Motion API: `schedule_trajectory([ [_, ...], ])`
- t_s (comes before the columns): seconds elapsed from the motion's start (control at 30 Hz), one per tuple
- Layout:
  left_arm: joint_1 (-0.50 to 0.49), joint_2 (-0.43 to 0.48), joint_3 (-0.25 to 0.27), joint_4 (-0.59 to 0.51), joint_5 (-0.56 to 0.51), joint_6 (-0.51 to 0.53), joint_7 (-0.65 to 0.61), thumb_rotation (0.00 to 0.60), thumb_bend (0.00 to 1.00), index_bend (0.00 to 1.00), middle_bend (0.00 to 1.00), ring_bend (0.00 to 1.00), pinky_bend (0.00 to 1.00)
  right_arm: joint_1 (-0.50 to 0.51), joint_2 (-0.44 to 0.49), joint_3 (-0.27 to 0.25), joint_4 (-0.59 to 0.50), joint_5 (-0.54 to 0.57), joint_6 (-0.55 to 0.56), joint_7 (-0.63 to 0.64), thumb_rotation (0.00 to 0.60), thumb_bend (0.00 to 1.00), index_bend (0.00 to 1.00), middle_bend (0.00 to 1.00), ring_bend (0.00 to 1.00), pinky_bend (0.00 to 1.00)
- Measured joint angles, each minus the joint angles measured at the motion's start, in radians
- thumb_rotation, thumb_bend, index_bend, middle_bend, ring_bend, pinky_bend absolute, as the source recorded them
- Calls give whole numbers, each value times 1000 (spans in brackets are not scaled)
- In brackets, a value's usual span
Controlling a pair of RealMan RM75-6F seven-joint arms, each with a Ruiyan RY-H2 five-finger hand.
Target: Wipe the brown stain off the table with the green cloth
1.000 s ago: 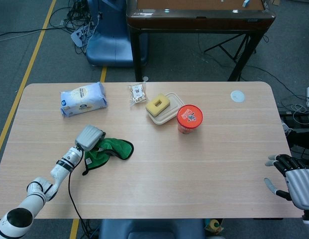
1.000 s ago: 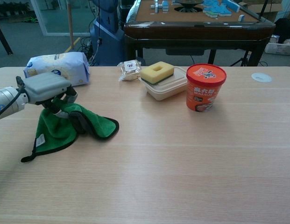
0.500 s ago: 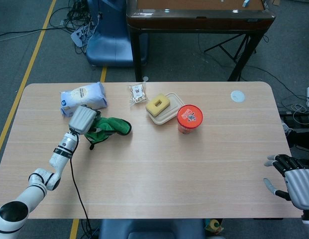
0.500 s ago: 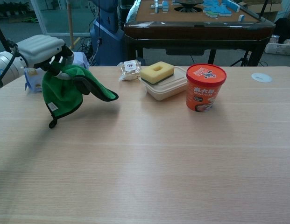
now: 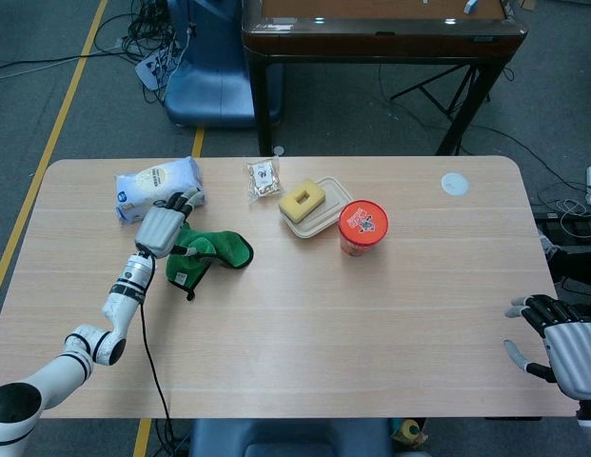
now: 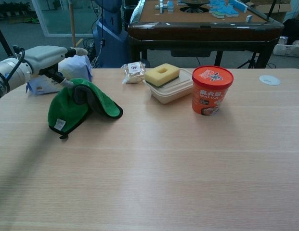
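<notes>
The green cloth point(image 5: 211, 253) point(image 6: 72, 107) lies crumpled on the table's left part, its label at the front edge. My left hand point(image 5: 162, 227) point(image 6: 45, 55) hovers just behind and above it with fingers stretched out straight. Its thumb side reaches down toward the cloth's back edge, and I see no grip on the cloth. No brown stain shows on the wooden table point(image 5: 305, 324) in either view. My right hand point(image 5: 561, 347) waits at the table's front right edge, fingers apart and empty. It is absent from the chest view.
A pack of wet wipes point(image 5: 159, 188) point(image 6: 67, 67) lies right behind my left hand. Further right are a small snack packet point(image 5: 263, 179), a yellow sponge point(image 5: 303, 199) on a lidded container point(image 5: 325, 217), a red cup point(image 5: 362, 227) and a white disc point(image 5: 454, 184).
My left hand lifted the cloth from the front left, carried it back toward the wipes pack and set it down. Its fingers have now straightened off the cloth. The right hand stayed still.
</notes>
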Motion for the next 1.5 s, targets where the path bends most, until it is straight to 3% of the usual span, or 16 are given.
schedule_trajectory([
  [0.3, 17, 65, -22, -127, -79, -62, 99, 600, 1, 0, 0, 0, 209, 0, -1, 0, 4, -3, 2, 4, 600, 372, 384, 325, 227, 260],
  [0.57, 12, 97, -14, -175, -143, -121, 285, 600, 0, 0, 0, 0, 163, -4, -2, -1, 9, -1, 7, 10, 600, 373, 384, 325, 227, 260],
  [0.9, 8, 130, 12, -215, -251, -141, 606, 600, 34, 0, 0, 0, 122, -4, -3, -1, 10, -5, 10, 10, 600, 372, 384, 325, 227, 260],
  [1.0, 14, 156, 6, -274, -284, -147, 613, 600, 89, 0, 0, 0, 116, -6, -2, -2, 11, -6, 13, 12, 600, 372, 384, 325, 227, 260],
  [1.17, 34, 217, -2, -386, -310, -151, 566, 600, 90, 0, 0, 0, 104, -8, -3, -3, 15, -6, 15, 16, 600, 373, 384, 325, 227, 260],
  [1.5, 88, 303, 11, -541, -330, -58, 552, 600, 24, 0, 0, 0, 104, -10, -2, -4, 14, -13, 23, 17, 600, 373, 384, 324, 227, 260],
])
